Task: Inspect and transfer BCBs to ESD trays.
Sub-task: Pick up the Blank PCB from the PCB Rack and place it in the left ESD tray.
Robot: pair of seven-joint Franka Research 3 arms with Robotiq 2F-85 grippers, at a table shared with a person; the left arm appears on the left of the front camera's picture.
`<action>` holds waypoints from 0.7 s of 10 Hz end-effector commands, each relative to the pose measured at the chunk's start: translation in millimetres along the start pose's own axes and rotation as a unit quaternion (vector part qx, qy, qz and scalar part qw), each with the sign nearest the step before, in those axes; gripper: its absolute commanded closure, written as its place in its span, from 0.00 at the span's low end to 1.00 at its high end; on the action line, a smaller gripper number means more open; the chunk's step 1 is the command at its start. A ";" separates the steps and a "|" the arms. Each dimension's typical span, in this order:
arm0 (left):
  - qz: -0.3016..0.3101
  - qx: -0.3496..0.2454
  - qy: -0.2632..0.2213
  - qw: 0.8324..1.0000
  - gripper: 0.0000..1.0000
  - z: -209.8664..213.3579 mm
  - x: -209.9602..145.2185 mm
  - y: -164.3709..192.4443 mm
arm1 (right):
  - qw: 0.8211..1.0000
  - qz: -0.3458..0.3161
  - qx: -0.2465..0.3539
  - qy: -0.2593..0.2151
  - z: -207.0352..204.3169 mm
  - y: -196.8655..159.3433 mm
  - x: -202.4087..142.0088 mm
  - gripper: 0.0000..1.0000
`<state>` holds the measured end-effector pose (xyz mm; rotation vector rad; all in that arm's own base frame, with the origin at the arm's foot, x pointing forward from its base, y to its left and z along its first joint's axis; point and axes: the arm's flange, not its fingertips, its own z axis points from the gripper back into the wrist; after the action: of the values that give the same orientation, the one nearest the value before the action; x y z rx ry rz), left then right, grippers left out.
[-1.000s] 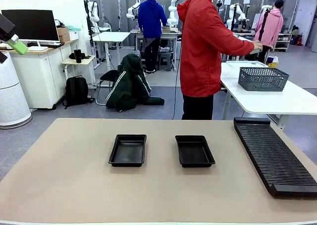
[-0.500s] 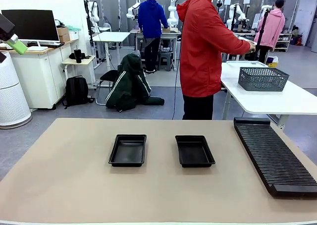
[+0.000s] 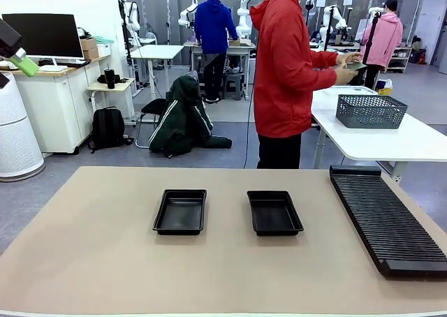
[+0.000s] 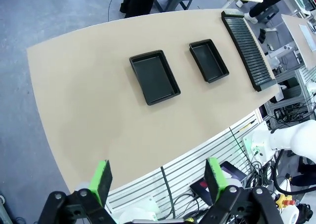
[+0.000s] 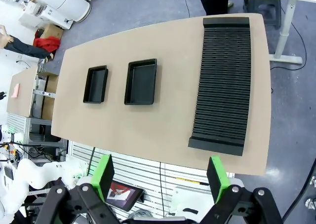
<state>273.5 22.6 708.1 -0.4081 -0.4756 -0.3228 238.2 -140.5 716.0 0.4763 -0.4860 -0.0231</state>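
Hanging high over the near edge of the table [image 4: 89, 100], the left claw [image 4: 158, 179] has its green pads spread wide with nothing between them. The right claw [image 5: 160, 177] stands the same way, open and bare.

Farther out, near the middle of the table, the left tray [image 3: 181, 211] and the right tray [image 3: 274, 212] sit side by side, a little apart, both with bare floors. A long ribbed rack [image 3: 387, 223] lies well off to the right.

Beyond the far edge a person [image 3: 283, 79] in a red jacket is turned toward a white side table [image 3: 405, 144] that carries a mesh basket [image 3: 370, 111]. In the person's hands [image 3: 344, 71] is what looks like a thin greenish board [image 3: 355, 65], though it is too small to be sure.

So the task's board is well away from both trays and both claws, and no transfer has begun.

The risks, as I judge them:
- A thin flat board gives the pads only an edge to pinch, so it could tilt or slip on the way down.
- A close fit could leave a corner riding on a tray's sloped rim instead of lying flat.
- The trays look light and loose on the table, so a nudge could slide one.
- Any handover brings a claw close to the person's fingers, and poor timing there is the worst case.
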 end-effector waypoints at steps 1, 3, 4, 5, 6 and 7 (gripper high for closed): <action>0.015 0.000 0.011 1.000 0.00 5.2 12.5 0.1 | 1.000 0.000 0.000 0.000 0.0 0.0 0.0 0.00; 0.024 -0.003 0.035 0.999 0.00 11.2 26.6 -1.4 | 1.000 0.012 0.004 0.013 -1.8 2.4 5.8 0.00; 0.029 0.000 0.038 0.999 0.00 14.2 32.8 -1.1 | 1.000 0.013 0.001 0.014 -2.1 4.0 8.9 0.00; 0.032 -0.003 0.041 0.999 0.00 15.5 36.0 0.7 | 1.000 0.016 0.002 0.020 -1.1 5.8 11.6 0.00; 0.033 -0.003 0.048 0.998 0.00 14.5 37.4 1.6 | 1.000 0.024 0.005 0.020 0.8 7.3 13.3 0.00; 0.034 -0.001 0.046 0.998 0.00 13.0 36.0 1.5 | 0.999 0.043 0.012 0.018 3.2 11.2 14.0 0.00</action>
<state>302.0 22.5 735.8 -0.4028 -0.3847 -0.2889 248.5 -134.7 722.9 0.4563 -0.4740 0.0161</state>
